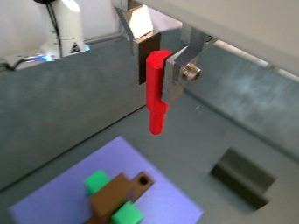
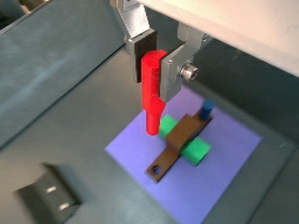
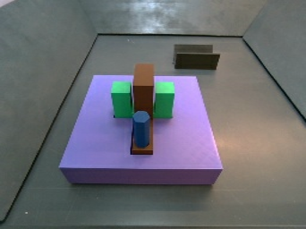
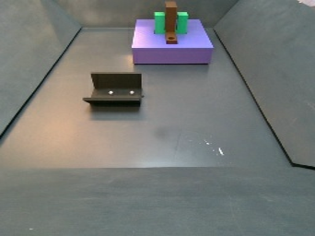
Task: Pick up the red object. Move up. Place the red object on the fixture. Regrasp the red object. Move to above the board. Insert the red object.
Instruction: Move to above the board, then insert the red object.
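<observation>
Right now my end effector hangs high over the grey floor, its two silver plates closed on the upper end of the red peg, which points straight down below the fingers. In both wrist views the peg is upright, gripped near its top, with its lower tip free in the air. In a wrist view the tip lines up over the left part of the purple board, though the peg is well above it and touches nothing there.

On the board stand two green blocks, side by side with a tall brown bar between them. A blue peg stands upright in front of the bar, toward the board's near edge in that side view. The same pieces show small in a side view at the far end of the floor.

Well apart from the board sits the fixture, a dark bracket with an upright back wall and a low base plate. It rests on the floor with nothing on it. In a wrist view it appears as a dark box beside the board's corner. My end effector itself does not show in either side view.
</observation>
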Motion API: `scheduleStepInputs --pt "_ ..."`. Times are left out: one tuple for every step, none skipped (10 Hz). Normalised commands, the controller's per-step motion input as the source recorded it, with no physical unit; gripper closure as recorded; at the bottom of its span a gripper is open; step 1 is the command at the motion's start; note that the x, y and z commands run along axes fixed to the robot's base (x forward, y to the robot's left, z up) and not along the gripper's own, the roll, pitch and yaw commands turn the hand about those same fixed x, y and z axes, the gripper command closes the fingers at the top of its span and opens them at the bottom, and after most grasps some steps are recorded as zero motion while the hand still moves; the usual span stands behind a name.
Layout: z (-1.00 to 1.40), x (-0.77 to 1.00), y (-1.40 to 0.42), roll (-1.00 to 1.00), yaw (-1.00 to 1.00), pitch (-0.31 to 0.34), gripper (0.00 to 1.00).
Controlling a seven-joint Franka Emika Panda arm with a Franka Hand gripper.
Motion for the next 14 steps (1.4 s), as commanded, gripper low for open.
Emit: scheduleStepInputs --pt "0.00 -0.07 0.03 -0.75 -0.07 0.069 1.00" --pt "0.00 -0.06 0.02 -0.47 -0.03 0.018 1.00" --pt "0.00 -0.05 0.01 -0.27 -0.01 -0.006 1.00" --pt "0.00 0.05 0.00 0.00 0.00 0.000 1.00" --pt "-0.08 -0.06 0.01 -0.03 -0.14 -0.079 1.00" --pt "-0.44 0.00 0.63 -0.33 -0.14 -0.131 1.00" --pt "-0.45 0.01 0.69 -0.32 -0.11 -0.143 1.00" --pt "-0.38 0.05 0.70 -0.34 -0.07 -0.180 1.00" --pt "-0.30 0.09 0.57 -0.39 -0.04 -0.219 1.00" --pt "-0.81 0.00 0.00 -0.05 -0.06 -0.219 1.00" --pt "-0.92 0.00 0.00 0.00 -0.11 -0.160 1.00" --pt "-0.88 -0.07 -0.04 0.08 0.00 -0.191 1.00" --pt "-0.82 -0.03 -0.09 0.07 0.00 -0.217 1.00" --pt "-0.47 0.00 0.00 0.04 0.00 -0.036 1.00"
